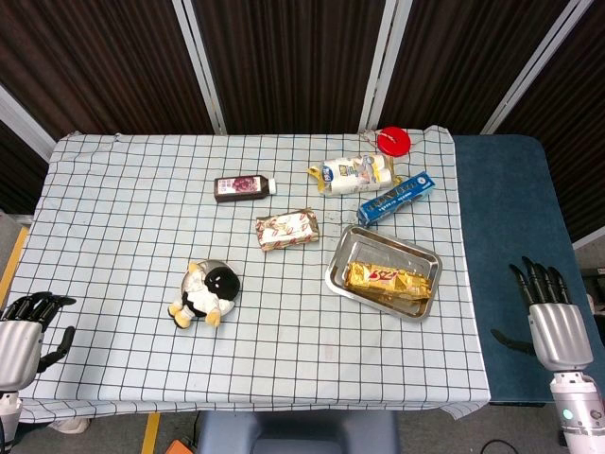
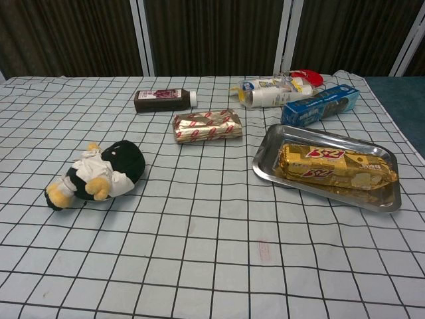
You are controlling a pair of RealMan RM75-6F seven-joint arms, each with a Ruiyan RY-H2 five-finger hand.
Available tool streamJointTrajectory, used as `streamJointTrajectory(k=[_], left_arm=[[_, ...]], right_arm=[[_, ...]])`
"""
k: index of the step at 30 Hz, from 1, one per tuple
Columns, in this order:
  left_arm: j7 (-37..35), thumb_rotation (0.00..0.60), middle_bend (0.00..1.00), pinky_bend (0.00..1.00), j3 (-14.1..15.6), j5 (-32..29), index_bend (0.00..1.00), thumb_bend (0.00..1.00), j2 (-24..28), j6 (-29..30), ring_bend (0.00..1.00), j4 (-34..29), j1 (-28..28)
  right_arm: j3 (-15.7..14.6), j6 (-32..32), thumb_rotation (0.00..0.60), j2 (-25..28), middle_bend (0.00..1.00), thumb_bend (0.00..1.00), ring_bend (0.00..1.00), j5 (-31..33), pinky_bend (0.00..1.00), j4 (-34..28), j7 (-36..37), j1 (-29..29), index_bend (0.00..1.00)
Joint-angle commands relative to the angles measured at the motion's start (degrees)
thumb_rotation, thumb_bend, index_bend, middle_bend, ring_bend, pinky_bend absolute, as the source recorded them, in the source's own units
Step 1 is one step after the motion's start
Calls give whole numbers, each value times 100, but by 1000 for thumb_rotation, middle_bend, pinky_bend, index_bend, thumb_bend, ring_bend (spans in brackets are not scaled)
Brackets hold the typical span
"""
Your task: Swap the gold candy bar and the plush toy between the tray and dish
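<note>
I am looking down at the table (image 1: 113,208), which is wearing a checked cloth, and both of my hands are hanging low at its near corners, only the right one off the cloth. My left hand (image 1: 24,331) is sitting at the left edge with its dark fingers (image 1: 38,303) curled loosely and apart, holding nothing. My right hand (image 1: 553,317) is resting over the blue surface beside the table, fingers (image 1: 539,279) pointing away from me and spread, thumb out to the side, also holding nothing. Neither hand is showing in the chest view.

The candy bar (image 1: 386,279) is lying in the tray (image 1: 340,255) on the right side of the cloth, running along the tray's length, gold wrapper up. The toy (image 1: 203,293) is lying on its side on the dish (image 1: 219,268) at the left, covering most of it; in the chest view I cannot make out the dish under the toy (image 2: 99,174).

Behind the tray a blue box (image 1: 395,198) is lying at an angle, with a white pouch (image 1: 352,174) just past it and a red lid (image 1: 393,141) near the far edge. A foil packet (image 1: 286,229) is sitting between toy and tray, further back, and a dark bottle (image 1: 242,187) is lying on its side beyond that
</note>
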Motion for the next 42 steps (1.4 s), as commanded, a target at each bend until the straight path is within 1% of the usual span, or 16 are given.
streamJointTrajectory(k=[1,8,13,16,19,22,26,29,33,36,39,42], left_arm=[[2,600,351,284,5,-6,331,447,16,-16,244,-28,-2],[20,600,350,284,13,-44,334,446,42,-74,244,-74,-8],[-75,600,351,285,2,-102,338,446,69,-98,244,-73,-1],[-170,600,354,286,-2,-120,344,446,105,-109,244,-121,1],[-149,600,355,286,26,-55,345,445,151,-59,244,-155,24],[-129,600,358,286,20,-46,346,445,179,-9,244,-179,46],[-106,600,359,286,-6,-151,346,445,209,-49,244,-207,59],[-122,600,358,286,-8,-201,346,445,241,-94,244,-244,60],[-132,600,359,286,-7,-184,346,442,271,-76,244,-273,70],[-157,600,359,286,-11,-180,346,442,287,-50,244,-282,83],[-162,600,359,286,-21,-200,347,441,299,-38,244,-288,95],[-166,600,359,286,-22,-213,347,441,314,-35,244,-306,107]], right_arm=[[-3,-3,600,-1,0,48,0,1,31,-1,-6,0,0],[-60,-292,600,17,0,47,0,2,33,29,169,112,0],[-66,-450,600,-136,0,48,2,-33,35,176,162,231,0],[-15,-662,600,-218,10,48,48,-32,37,197,193,405,12],[59,-1150,600,-188,46,48,82,99,44,106,236,693,75],[214,-1730,600,-181,85,48,107,431,51,40,98,1032,129],[467,-2360,600,-388,121,48,131,992,52,182,-252,1478,178],[585,-2731,600,-590,146,48,152,1316,55,343,-353,1750,210],[640,-3017,600,-843,207,48,206,1479,101,584,-362,2016,282],[623,-3113,600,-981,244,48,241,1460,105,683,-368,2154,323],[603,-3120,600,-1131,271,48,282,1438,122,792,-448,2260,372],[621,-3228,600,-1320,277,48,298,1574,133,992,-587,2402,391]])
